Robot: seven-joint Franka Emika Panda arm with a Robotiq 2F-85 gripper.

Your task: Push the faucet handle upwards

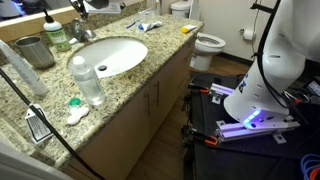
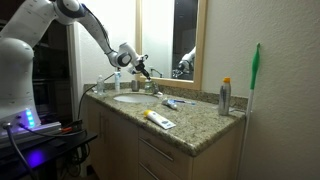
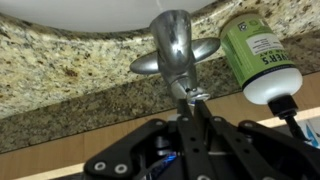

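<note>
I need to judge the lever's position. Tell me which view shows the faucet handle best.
The wrist view: the faucet handle sits centre frame, close up, just ahead of the tool. In the second exterior view the faucet is small and far off, its handle too tiny to make out.

We see a speckled beige granite counter (image 1: 122,95) with an inset white oval basin (image 1: 110,55). On it stand a clear plastic bottle (image 1: 88,82), a steel cup (image 1: 35,50) and a green pump soap bottle (image 1: 55,30).
</note>
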